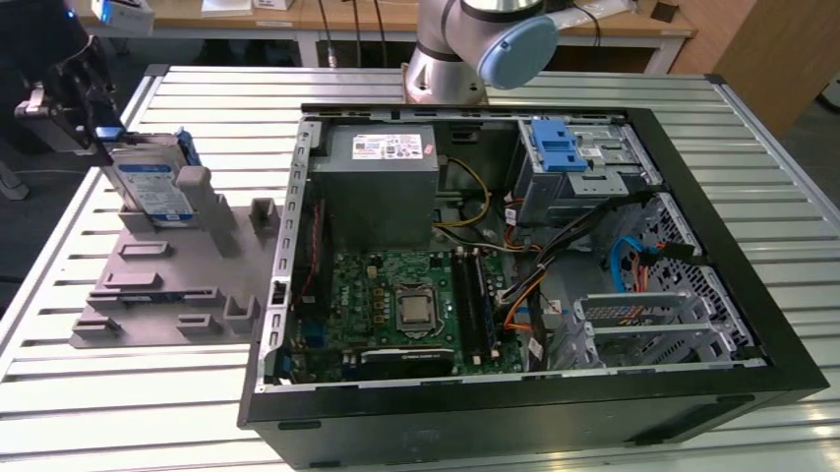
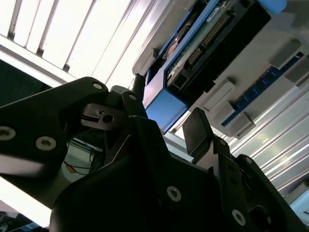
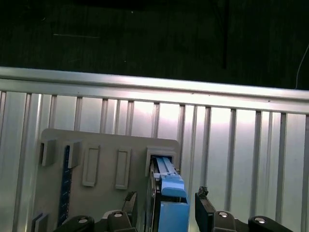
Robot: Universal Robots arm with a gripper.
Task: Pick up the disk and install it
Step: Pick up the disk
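The grey holder (image 1: 171,285) is set on the slatted bench (image 1: 105,413) near its edge at the exterior view's left, with the open computer case (image 1: 525,393) just beside it on the exterior view's right. Bare bench is seen on the holder's near side. The gripper (image 1: 105,133) is held over the holder's far corner, its fingers (image 3: 205,212) spread and placed either side of the disk (image 1: 151,182), with narrow gaps visible in the first wrist view. The disk is stood on edge in a holder slot, long axis roughly upright, label faced towards the exterior camera.
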